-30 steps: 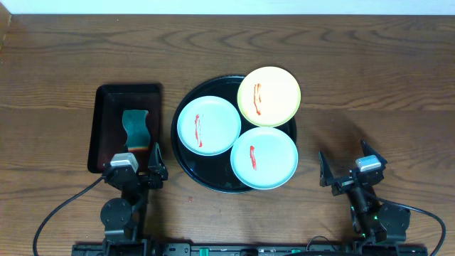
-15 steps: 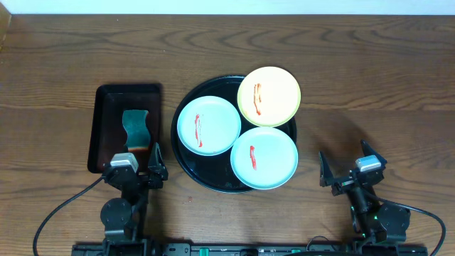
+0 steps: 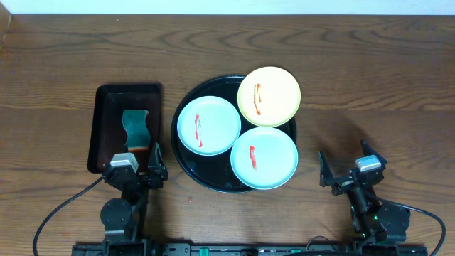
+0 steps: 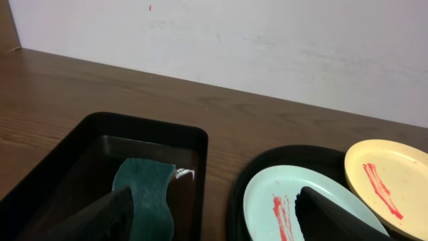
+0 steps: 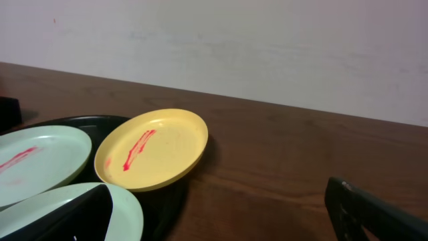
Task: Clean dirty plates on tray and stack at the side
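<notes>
The round black tray holds three plates, each streaked with red sauce: a mint one at left, a yellow one at the back right overhanging the rim, and a second mint one at the front. My left gripper stands open at the near end of the rectangular tray, left of the round tray. Well apart from the plates on the right, over bare wood, my right gripper is open too. The left wrist view shows a mint plate and the yellow plate. In the right wrist view are the yellow plate and a mint plate.
A smaller rectangular black tray at left holds a teal sponge, also seen in the left wrist view. A small red spot marks the wood near the round tray's front. Bare wooden table lies to the right and back.
</notes>
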Robot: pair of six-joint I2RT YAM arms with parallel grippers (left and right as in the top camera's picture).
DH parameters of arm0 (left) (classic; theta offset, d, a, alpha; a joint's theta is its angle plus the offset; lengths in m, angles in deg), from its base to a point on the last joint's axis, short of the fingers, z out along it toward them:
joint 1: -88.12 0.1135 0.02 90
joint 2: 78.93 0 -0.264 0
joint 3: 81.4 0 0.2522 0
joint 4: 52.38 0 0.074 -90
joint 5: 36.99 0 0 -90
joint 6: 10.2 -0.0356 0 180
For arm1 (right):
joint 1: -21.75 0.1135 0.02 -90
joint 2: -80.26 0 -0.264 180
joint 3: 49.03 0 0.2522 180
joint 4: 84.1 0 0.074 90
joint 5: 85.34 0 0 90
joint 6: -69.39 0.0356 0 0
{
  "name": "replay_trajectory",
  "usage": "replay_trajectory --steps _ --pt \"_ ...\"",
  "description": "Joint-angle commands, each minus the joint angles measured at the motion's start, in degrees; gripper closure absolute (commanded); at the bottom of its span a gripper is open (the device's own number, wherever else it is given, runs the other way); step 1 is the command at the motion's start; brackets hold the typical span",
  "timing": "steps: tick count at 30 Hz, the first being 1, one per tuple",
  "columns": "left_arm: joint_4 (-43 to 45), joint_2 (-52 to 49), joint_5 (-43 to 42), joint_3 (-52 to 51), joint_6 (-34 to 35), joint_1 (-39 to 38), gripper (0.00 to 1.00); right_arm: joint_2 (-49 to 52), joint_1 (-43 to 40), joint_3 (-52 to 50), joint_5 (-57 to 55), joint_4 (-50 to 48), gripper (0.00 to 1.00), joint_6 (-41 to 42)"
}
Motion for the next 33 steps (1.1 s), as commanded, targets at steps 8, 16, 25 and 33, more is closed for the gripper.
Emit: replay_trajectory --steps 8,16,25,33 --pt "-1.4 -0.07 0.24 -1.29 0.09 -0.02 0.22 0.13 0.7 -0.22 1.66 -2.67 0.01 0.92" --pt "-2.1 -2.34 0.17 1.22 0.07 -0.02 0.22 0.15 0.7 1.86 2.89 -2.49 0.01 1.03" --pt "-11.69 -15.39 -1.97 13.97 0.09 -0.02 0.22 6.12 0.7 13.22 7.17 4.63 0.01 1.01" --pt "-19.76 -24.28 -1.97 29.42 0.09 -0.02 0.22 18.25 0.7 25.05 7.65 9.27 0.01 0.96"
